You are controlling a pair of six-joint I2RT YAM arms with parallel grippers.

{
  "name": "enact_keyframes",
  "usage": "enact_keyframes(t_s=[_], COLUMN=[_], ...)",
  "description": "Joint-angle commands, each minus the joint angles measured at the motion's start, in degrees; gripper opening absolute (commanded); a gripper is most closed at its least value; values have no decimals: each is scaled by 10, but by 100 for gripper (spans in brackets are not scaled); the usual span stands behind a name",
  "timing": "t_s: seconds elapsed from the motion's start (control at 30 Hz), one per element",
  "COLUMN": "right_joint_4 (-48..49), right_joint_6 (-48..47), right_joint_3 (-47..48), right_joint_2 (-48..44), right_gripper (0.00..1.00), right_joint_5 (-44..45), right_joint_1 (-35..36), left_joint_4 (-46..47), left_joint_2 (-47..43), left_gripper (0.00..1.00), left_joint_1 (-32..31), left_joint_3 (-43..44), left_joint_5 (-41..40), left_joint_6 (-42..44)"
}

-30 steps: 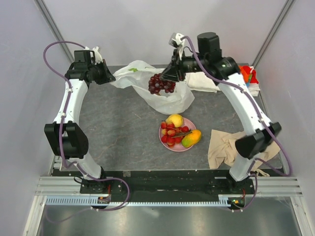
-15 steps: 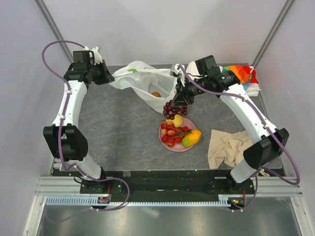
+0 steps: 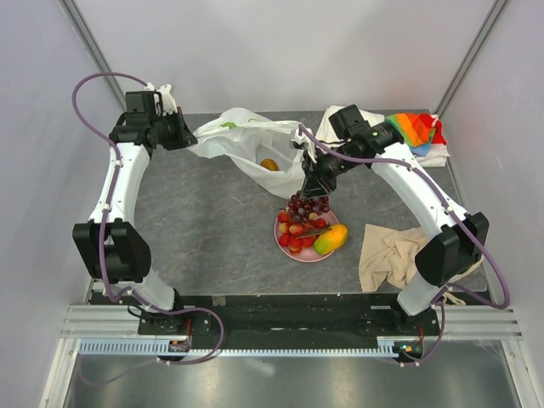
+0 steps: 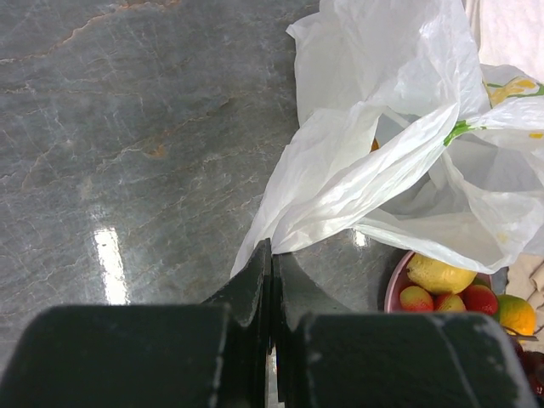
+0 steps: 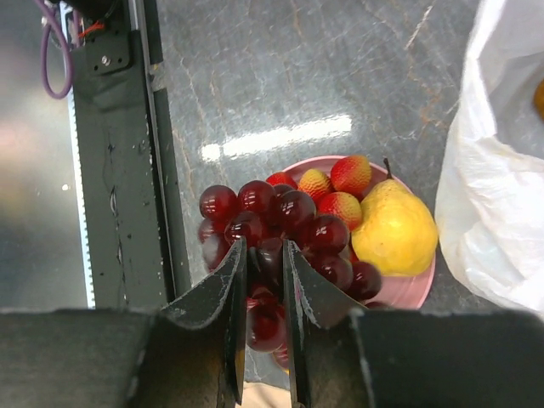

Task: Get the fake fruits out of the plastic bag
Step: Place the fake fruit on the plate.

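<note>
My right gripper (image 5: pixel 265 251) is shut on the dark red grape bunch (image 5: pixel 280 212), which hangs just over the pink plate (image 5: pixel 416 289). On that plate lie a yellow pear (image 5: pixel 395 229) and a red cherry-like cluster (image 5: pixel 340 191); the orange-green mango (image 3: pixel 331 240) lies at its near right. The translucent white plastic bag (image 3: pixel 242 136) lies behind the plate, its mouth open, with a small orange (image 3: pixel 269 164) inside. My left gripper (image 4: pixel 270 251) is shut, pinching the bag's (image 4: pixel 382 153) left edge and holding it up at the far left (image 3: pixel 183 132).
A folded white cloth (image 3: pixel 344 119) and a rainbow-striped cloth (image 3: pixel 416 127) lie at the back right. A crumpled beige cloth (image 3: pixel 391 255) sits right of the plate. A black rail (image 5: pixel 110 170) runs along the table's near edge.
My right gripper has carried the grape bunch from above the bag, down and toward me, to just over the plate. The small orange in the bag now shows. The left gripper has stayed put.
</note>
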Motion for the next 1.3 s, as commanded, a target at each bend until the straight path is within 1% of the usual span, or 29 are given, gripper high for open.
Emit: enact_keyframes(t_s=[0.0,0.23,0.33,0.53,0.77,0.83,0.93,1.0,1.07,1.1,1.17,1.23,1.27], right_joint_4=[-29,-35,-38,-38,-23,-17,-14,-14,-14,-11,-2,-2,-1], right_joint_6=[-47,-66,-78,-105,-99,-98,-97,-94,-91,-83,-64,-49,-46], right_joint_3=[-15,-31,-37,-55,-66,-73,-81,-80,-74,-65,-53,-32,-27], right_joint_2=[11,56,74,75,78,80,82,81,73,70,68,72,75], right_gripper=[0,0,0,0,2,7,17,28,35,43,47,54,61], right_joint_5=[-28,-41,-32,7,31,46,53,47,24,17,11,10,10], right_joint_1=[5,6,6,2,1,1,1,0,0,-1,0,0,-1], left_joint_4=[6,1,0,0,0,0,0,0,1,0,0,0,0], left_joint_2=[-20,-21,-20,-17,-18,-18,-19,-19,-20,-20,-20,-20,-20], left_gripper=[2,2,2,2,2,2,2,2,2,2,2,2,2], left_joint_1=[2,2,2,2,3,2,2,2,2,2,2,2,2], left_joint_3=[-7,-13,-13,-10,-10,-12,-13,-13,-11,-10,-8,-7,-6], left_joint_5=[8,5,5,3,2,4,5,6,9,13,18,21,21], left_joint_6=[29,38,40,41,44,44,44,44,44,44,45,45,45])
